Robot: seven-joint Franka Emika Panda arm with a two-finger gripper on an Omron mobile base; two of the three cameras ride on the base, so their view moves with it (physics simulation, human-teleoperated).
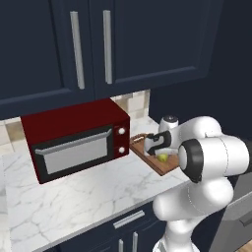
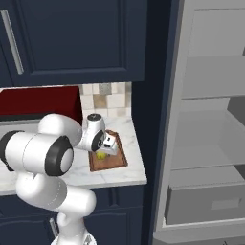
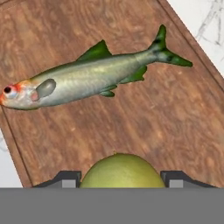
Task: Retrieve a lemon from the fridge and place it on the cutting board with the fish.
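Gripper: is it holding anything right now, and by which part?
No. The lemon sits between the gripper's two open fingertips, resting on the cutting board near the fish.

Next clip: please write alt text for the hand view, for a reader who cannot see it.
The lemon sits between the claw's two dark fingertips, resting on the cutting board. The fish lies on the board beyond the lemon, apart from it. Marble counter shows past the board's edge.
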